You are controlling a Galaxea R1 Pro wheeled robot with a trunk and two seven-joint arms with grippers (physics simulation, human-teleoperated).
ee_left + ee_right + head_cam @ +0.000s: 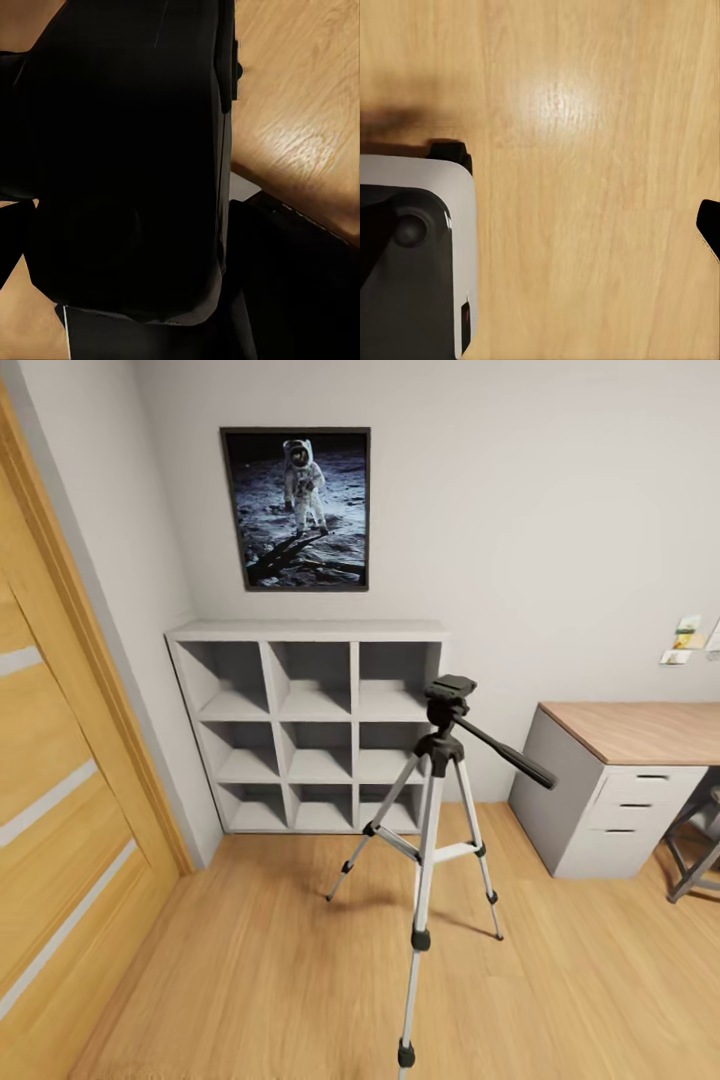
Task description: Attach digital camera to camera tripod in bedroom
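Your left gripper: the left wrist view is showing a big black mass right up against the lens, most likely the digital camera sitting between the fingers, but it's too dark to make out whether the jaws are clamped on it or not. Wood floor is showing beside and behind it.

Your right gripper: only a black tip is poking in at the frame edge, so I can't tell if it's open or closed. It's hanging over bare plank floor, with the robot's grey-and-white base sitting at one side.

Head view: the camera tripod is standing upright on the floor in the bedroom, legs spread, the near leg reaching toward you. Its black head is sitting bare on top, the long handle sloping down toward the desk at the right wall. The white cube shelf is standing just behind the tripod against the back wall, an astronaut poster hanging above it. The wooden door is running along your left.
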